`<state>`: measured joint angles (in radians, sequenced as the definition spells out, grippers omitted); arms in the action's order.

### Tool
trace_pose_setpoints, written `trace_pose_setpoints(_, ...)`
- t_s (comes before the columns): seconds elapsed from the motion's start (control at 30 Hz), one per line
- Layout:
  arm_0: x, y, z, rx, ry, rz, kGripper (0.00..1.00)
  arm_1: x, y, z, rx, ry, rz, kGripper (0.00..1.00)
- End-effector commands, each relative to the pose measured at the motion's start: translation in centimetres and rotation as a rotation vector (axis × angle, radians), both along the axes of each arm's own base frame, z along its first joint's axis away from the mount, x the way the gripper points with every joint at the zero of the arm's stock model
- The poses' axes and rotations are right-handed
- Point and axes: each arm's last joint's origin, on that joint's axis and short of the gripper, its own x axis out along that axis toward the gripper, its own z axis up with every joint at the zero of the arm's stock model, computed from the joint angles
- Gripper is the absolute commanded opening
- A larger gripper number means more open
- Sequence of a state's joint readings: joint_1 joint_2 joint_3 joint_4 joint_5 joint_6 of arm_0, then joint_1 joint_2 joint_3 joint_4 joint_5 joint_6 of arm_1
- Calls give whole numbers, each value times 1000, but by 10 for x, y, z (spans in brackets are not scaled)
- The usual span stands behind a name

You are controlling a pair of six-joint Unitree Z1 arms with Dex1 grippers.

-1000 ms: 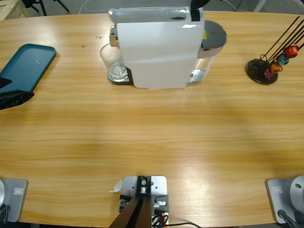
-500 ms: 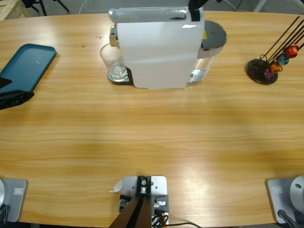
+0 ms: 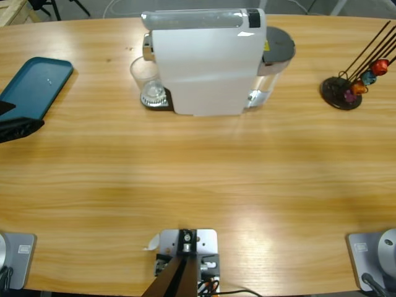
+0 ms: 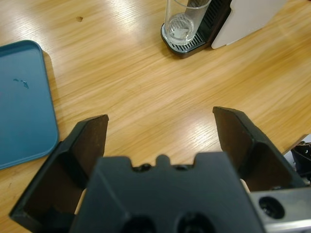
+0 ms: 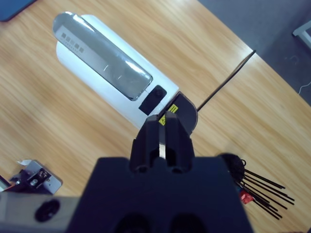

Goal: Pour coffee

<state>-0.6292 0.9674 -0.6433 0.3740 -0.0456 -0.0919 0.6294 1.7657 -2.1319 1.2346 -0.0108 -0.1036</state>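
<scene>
A small clear glass point(image 3: 148, 83) stands on the drip tray under the spout of the white coffee machine point(image 3: 204, 68). The coffee is out of view: the glass point(image 4: 185, 19) looks clear. At the table's left edge, next to the teal tray point(image 3: 34, 83), my left gripper point(image 3: 17, 129) is well above the wood. Its jaws are wide open with nothing between them point(image 4: 160, 116), facing the glass from a distance. My right gripper point(image 5: 163, 122) is shut on nothing and hangs high above the machine point(image 5: 104, 63), near its black button point(image 5: 156, 94). It is outside the high view.
A black capsule stand point(image 3: 342, 91) with several coloured capsules and thin rods sits at the far right, also seen in the right wrist view point(image 5: 257, 187). The machine's grey water tank point(image 3: 275, 46) sticks out on its right. Bare wood point(image 3: 204, 179) fills the front half.
The black gripper tip that showed over the machine's top right at the high view's upper edge has moved out of that view. The left gripper and glass have not moved.
</scene>
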Motion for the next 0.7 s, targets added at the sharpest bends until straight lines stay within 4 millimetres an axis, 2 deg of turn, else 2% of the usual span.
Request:
trace_pose_setpoints(0.03, -5, 4, -8, 5, 0, -1, 954, -6, 1, -4, -15, 36, 17, 818)
trace_pose_setpoints(0.07, -5, 4, -8, 5, -1, -1, 959, -7, 1, -3, -12, 38, 20, 979)
trace_pose_setpoints(0.1, -6, 5, -8, 3, -4, -1, 973, -9, 1, -3, -5, 43, 29, 1000)
trace_pose_setpoints(0.37, -9, 7, -7, -8, -22, -2, 996, -15, -2, -10, -5, 82, 49, 1000)
trace_pose_setpoints(0.7, -7, 6, -9, -2, -15, -3, 991, -16, -3, -6, -12, 56, 53, 1000)
